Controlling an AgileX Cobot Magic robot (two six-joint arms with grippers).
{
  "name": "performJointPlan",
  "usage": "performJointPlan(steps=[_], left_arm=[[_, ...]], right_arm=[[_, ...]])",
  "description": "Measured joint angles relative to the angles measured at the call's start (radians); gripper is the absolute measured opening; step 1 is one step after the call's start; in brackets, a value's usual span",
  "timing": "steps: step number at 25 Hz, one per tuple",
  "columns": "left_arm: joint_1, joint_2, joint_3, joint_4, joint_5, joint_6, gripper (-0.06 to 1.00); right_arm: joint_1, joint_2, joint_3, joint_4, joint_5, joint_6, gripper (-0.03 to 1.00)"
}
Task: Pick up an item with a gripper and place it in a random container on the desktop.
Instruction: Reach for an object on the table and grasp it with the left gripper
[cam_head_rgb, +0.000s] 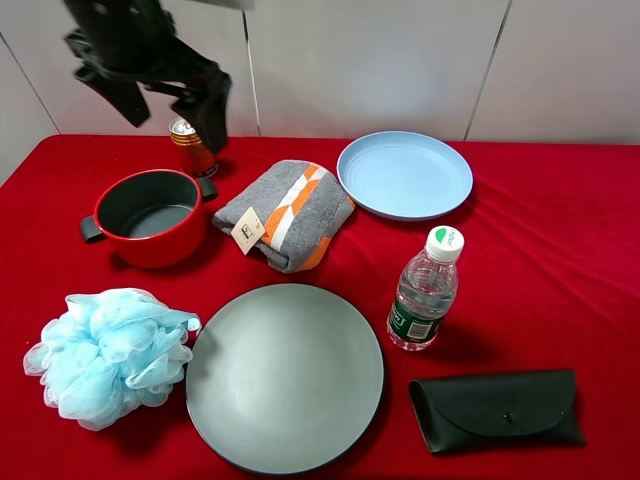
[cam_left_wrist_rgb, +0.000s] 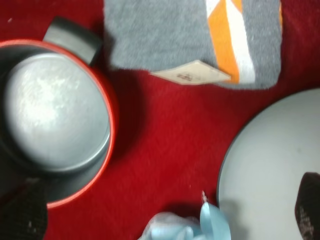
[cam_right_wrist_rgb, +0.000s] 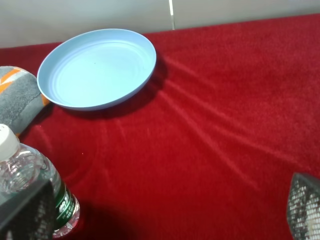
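**Both grippers spread above the table, towel lying beside the blue plate**

The folded grey cloth towel with orange and white stripes and a pale paper tag (cam_head_rgb: 285, 213) is lying on the red-clothed table (cam_head_rgb: 560, 250). It is sitting between the red two-handled pot (cam_head_rgb: 155, 245) and the round shallow light-blue plate (cam_head_rgb: 405, 175), just beside the plate's rim. The black two-fingered left gripper (cam_left_wrist_rgb: 165, 216) is hovering with its fingers spread wide, looking down on the pot, the towel and the large grey dark-rimmed plate (cam_head_rgb: 285, 375). The right gripper (cam_right_wrist_rgb: 165, 212) is hanging likewise spread wide, facing the light-blue plate, with a clear plastic water bottle (cam_head_rgb: 425, 290) close to one finger. A fluffy light-blue bath pouf (cam_head_rgb: 110, 355) is resting just beside the grey plate.
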Motion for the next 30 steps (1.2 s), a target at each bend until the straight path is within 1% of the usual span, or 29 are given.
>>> performJointPlan(steps=[11, 16, 24, 30], left_arm=[[-0.063, 0.246, -0.184, 0.042, -0.023, 0.0, 0.99], [-0.067, 0.344, -0.259, 0.045, -0.025, 0.0, 0.99], [-0.067, 0.445, -0.28, 0.049, -0.065, 0.0, 0.99], [-0.067, 0.497, -0.28, 0.044, -0.13, 0.0, 0.99]], right_arm=[[0.0, 0.0, 0.0, 0.0, 0.0, 0.0, 0.69], [0.0, 0.0, 0.0, 0.0, 0.0, 0.006, 0.69], [0.0, 0.0, 0.0, 0.0, 0.0, 0.006, 0.69], [0.0, 0.0, 0.0, 0.0, -0.003, 0.007, 0.69]])
